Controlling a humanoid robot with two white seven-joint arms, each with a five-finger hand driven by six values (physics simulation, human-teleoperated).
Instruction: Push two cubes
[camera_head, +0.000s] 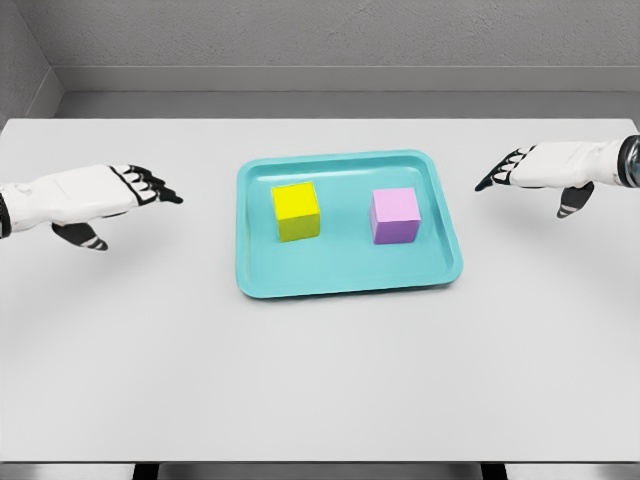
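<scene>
On the white table (320, 400), the shallow teal tray (345, 282) holds a yellow cube (296, 211) and a lilac cube (394, 215) apart, while left hand (95, 193) and right hand (545, 168) hover outside, fingers extended, holding nothing; approach pending, inward sweep apparently required.

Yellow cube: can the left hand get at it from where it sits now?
Probably yes. The left hand hovers open left of the teal tray, nothing between it and the yellow cube; only the tray's low rim to clear.

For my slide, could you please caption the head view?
Open left hand and right hand flank a teal tray holding yellow cube and purple cube.
</scene>
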